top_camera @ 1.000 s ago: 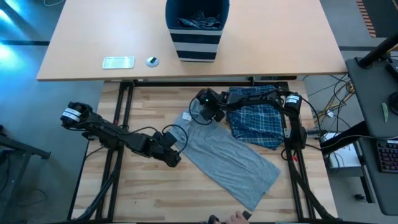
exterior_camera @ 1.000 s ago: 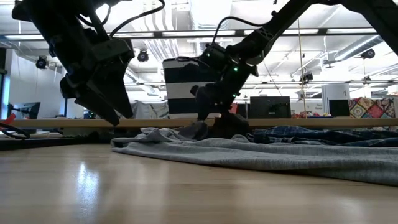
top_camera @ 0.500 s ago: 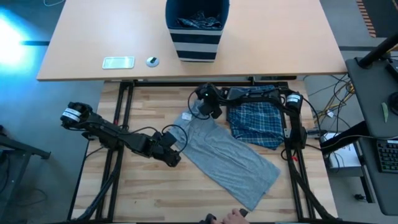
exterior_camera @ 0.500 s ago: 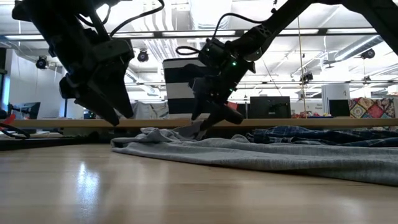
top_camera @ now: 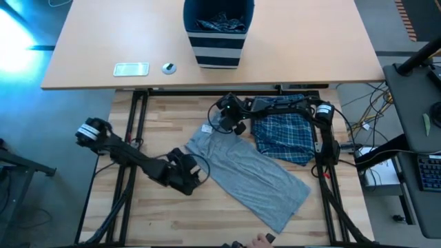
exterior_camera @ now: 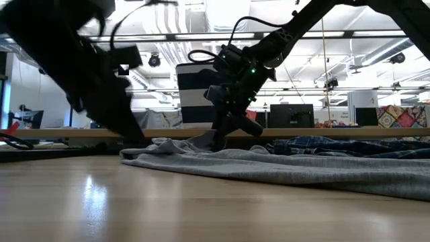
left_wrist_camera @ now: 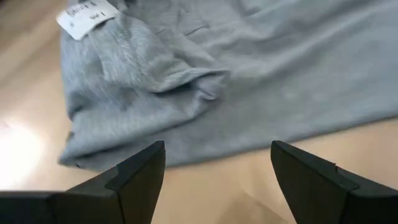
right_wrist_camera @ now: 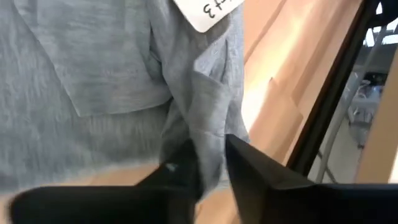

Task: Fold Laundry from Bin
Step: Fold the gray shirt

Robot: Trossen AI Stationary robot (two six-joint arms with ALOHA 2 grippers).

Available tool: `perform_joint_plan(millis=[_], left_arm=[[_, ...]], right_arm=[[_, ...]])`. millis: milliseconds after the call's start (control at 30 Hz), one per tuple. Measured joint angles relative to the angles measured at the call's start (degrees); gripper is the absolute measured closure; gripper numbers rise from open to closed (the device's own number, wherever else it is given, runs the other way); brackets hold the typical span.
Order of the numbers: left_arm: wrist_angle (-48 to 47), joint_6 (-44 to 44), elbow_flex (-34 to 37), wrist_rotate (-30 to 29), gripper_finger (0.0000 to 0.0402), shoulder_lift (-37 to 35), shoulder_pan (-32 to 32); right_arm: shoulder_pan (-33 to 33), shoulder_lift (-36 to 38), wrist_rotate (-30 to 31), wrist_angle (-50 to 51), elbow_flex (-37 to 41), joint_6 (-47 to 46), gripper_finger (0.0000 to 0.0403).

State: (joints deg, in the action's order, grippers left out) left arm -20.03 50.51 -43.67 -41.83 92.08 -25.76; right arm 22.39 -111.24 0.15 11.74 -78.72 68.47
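The navy striped bin [top_camera: 218, 31] is standing on the far desk [top_camera: 310, 41], beside a phone [top_camera: 131, 69]. The plaid garment [top_camera: 284, 134] is lying just right of the grey T-shirt [top_camera: 251, 172]. The right gripper [top_camera: 231, 124] is pinching the T-shirt's far edge. The left gripper [top_camera: 195, 180] is hovering wide apart, empty, beside its near-left edge.

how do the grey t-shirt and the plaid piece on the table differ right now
The grey T-shirt is plain grey and spread out diagonally; the plaid garment is blue-and-white checked and lies in a compact folded shape. The right pincer pinches the T-shirt's edge near its white tag, while no pincer grips the plaid garment. The open left pincer is beside the T-shirt. Both lie flat on the wooden table.
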Motion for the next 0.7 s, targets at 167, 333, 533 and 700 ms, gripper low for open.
perform_joint_plan(millis=[167,333,533,700], left_arm=[[1.0,-0.5,-3.5,-5.2,0.0128,8.9,1.9],[0.8,3.9,-7.3,-7.2,0.013,12.9,3.6],[0.4,7.7,-6.0,-12.2,0.0144,12.5,4.8],[2.0,5.5,-5.4,-11.6,0.0173,12.5,7.6]], right_arm=[[-0.2,0.0,2.2,0.0,0.0,-2.5,0.0388],[-0.1,0.0,2.9,-0.1,0.0,-3.0,0.039],[-0.1,0.0,2.9,-0.1,-0.1,-4.1,0.039],[-0.1,0.0,2.8,-0.1,-0.1,-4.6,0.039]])
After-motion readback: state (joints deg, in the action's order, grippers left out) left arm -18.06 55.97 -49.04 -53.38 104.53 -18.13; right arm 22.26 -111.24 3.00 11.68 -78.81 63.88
